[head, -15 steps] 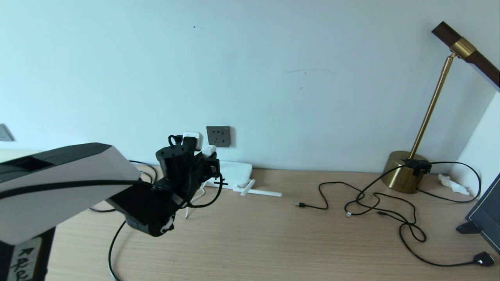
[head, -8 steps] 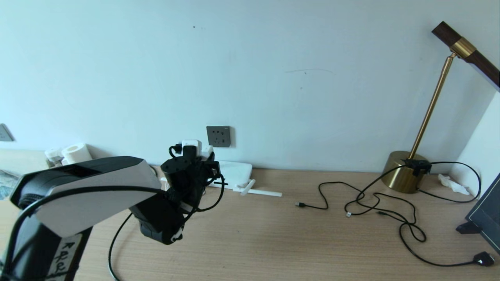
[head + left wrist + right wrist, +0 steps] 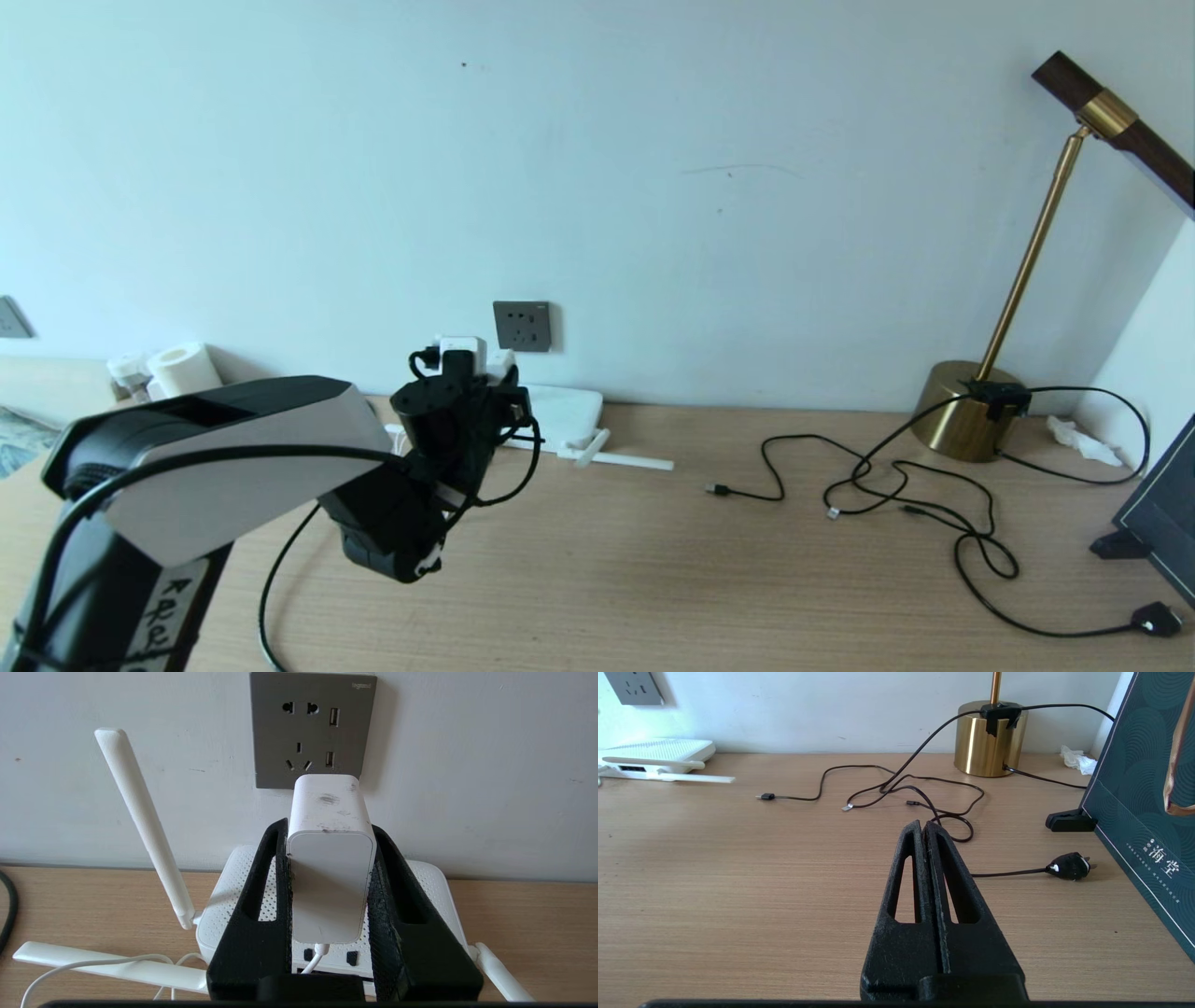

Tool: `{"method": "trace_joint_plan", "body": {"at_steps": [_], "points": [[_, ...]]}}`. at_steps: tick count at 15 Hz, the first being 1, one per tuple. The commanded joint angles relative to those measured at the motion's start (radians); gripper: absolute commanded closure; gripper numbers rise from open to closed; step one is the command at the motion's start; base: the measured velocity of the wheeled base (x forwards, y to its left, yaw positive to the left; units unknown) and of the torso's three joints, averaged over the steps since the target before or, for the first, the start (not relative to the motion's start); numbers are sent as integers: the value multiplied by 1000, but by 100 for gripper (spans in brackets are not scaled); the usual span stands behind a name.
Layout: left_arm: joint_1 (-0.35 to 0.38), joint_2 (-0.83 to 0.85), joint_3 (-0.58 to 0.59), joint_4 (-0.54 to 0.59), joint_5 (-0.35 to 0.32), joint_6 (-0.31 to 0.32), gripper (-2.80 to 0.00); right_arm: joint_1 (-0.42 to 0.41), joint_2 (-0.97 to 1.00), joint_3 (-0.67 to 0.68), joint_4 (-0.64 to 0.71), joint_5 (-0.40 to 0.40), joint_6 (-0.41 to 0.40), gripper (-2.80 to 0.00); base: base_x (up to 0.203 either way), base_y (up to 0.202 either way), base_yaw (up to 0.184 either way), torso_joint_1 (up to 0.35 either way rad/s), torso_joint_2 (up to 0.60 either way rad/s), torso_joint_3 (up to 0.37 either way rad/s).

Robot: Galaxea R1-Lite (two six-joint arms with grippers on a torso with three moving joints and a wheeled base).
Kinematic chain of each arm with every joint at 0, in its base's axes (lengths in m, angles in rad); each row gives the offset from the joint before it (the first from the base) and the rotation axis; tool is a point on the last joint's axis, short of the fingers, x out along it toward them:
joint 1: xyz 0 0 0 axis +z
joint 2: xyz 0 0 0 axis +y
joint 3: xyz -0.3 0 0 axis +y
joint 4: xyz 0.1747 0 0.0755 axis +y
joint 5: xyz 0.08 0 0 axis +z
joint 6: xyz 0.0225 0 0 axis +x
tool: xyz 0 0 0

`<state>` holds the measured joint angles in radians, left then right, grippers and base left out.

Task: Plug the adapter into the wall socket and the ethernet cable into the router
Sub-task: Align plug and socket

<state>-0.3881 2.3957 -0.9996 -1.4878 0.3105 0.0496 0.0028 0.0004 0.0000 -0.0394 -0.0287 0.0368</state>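
Observation:
My left gripper [image 3: 485,369] [image 3: 328,828] is shut on the white adapter [image 3: 462,353] [image 3: 329,858], gripping its two sides. Its thin white cord [image 3: 93,963] trails down to the desk. I hold the adapter in the air above the router [image 3: 571,415] [image 3: 224,891], just below and short of the dark grey wall socket [image 3: 522,326] [image 3: 312,728]. A thick black ethernet cable [image 3: 266,588] loops on the desk under the left arm, with its plug end hidden. Over bare desk, my right gripper [image 3: 923,826] is shut and holds nothing.
One router antenna [image 3: 140,821] stands upright, and others [image 3: 616,457] lie flat on the desk. Thin black cables [image 3: 887,476] sprawl at the right near a brass lamp base [image 3: 966,411] and a black plug [image 3: 1156,618]. A dark blue box [image 3: 1148,812] stands far right. Paper rolls [image 3: 182,369] sit back left.
The left arm has come lower and reached toward the wall. The adapter in its grip has sunk a little and now sits slightly nearer the socket. The right side is unchanged.

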Motion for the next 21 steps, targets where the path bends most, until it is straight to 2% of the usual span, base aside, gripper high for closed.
{"method": "trace_joint_plan", "body": {"at_steps": [1,8,13,21], "points": [[0,0,-2,1,-1,1,0,0,1,11,-1,0,0,0,0,0,0,0,0,0],[11,-3,-67,55,-1,5,0,1,0,11,-1,0,0,0,0,0,0,0,0,0],[18,-10,-60,58,1,35,0,0,1,11,-1,-2,0,0,0,0,0,0,0,0],[29,-16,-54,55,1,47,0,0,0,11,-1,0,0,0,0,0,0,0,0,0]]}}
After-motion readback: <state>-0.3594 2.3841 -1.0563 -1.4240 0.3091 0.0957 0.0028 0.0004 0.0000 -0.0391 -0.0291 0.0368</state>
